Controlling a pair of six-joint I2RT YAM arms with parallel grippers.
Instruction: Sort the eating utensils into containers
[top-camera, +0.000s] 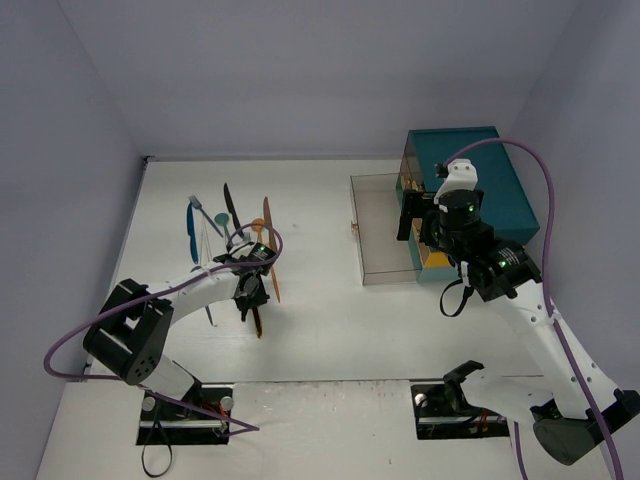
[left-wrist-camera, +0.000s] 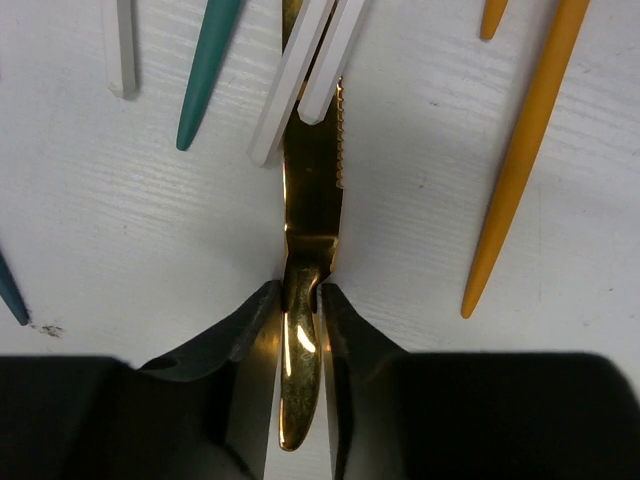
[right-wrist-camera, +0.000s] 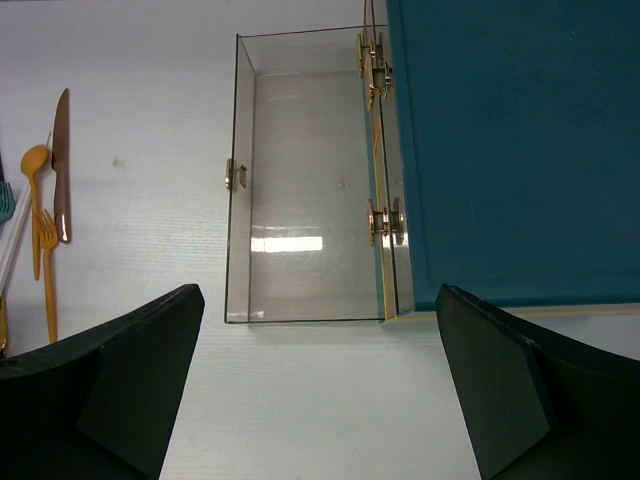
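Left gripper (left-wrist-camera: 300, 292): I see both dark fingers pressed against the sides of the gold knife's (left-wrist-camera: 312, 190) handle, low over the table (left-wrist-camera: 120, 230).
Gold knife: lies flat, blade pointing away from the wrist camera, its far part under two white handles (left-wrist-camera: 290, 90).
Neighbours: a teal handle (left-wrist-camera: 205, 70) on one side and an orange handle (left-wrist-camera: 520, 170) on the other, both apart from it.
Right gripper (right-wrist-camera: 320, 300): jaws spread wide, holding nothing, hovering above the clear container (right-wrist-camera: 240, 180).
Clear container: sits against the teal chest (right-wrist-camera: 510, 150), well apart from the utensils.
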